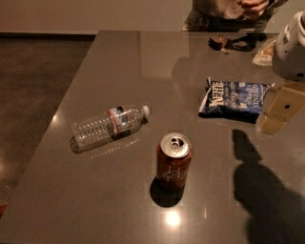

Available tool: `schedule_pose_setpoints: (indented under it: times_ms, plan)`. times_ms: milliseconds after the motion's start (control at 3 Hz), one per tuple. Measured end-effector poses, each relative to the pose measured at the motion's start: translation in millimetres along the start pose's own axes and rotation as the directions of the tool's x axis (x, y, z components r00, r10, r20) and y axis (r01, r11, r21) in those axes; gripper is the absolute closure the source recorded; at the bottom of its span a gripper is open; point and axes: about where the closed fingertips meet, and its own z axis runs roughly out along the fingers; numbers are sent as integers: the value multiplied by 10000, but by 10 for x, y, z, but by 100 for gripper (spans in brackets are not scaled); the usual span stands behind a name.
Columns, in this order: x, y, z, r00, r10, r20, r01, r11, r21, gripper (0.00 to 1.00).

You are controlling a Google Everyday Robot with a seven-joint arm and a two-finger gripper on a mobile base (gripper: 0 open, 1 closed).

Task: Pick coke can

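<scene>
Gripper [281, 110]: tan, at the 3 o'clock edge of the view, hanging above the table [95, 190]. Spread or pressed together: spread. It holds nothing that can be seen and touches neither can nor bag. A white rounded arm housing [291, 47] sits at its 12 o'clock.

Blue Kettle chip bag [234, 99]: lies flat at the gripper's 9 o'clock, just beside it. The bag's right end runs under the tan part.

Coke can [174, 162]: red with pale script, standing upright with its silver top and pull tab facing up. It is at the gripper's 8 o'clock, well apart from it, a little below the middle of the view. It stands free; nothing touches it. Its small shadow pools at its base.

Clear plastic water bottle [108, 126]: on its side at the can's 10 o'clock, near it but apart. The white cap points toward 2 o'clock and the label band is around the middle.

Arm shadow [267, 195]: broad and dark on the table at the can's 4 o'clock.

Far edge, 12 to 1 o'clock: a person [224, 12] stands at the table with one hand [253, 6] raised. A small dark object [224, 44] lies on the top before them. The gripper's other finger is partly hidden behind the housing.
</scene>
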Motion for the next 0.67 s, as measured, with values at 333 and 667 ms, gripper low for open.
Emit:
schedule_pose_setpoints:
  times_ms: [333,667]
  plan:
    - [0,0,0,10000,0,1,0,10000,2,0]
    - [-63,61,4,9989,-110,455,115,9999,-89,0]
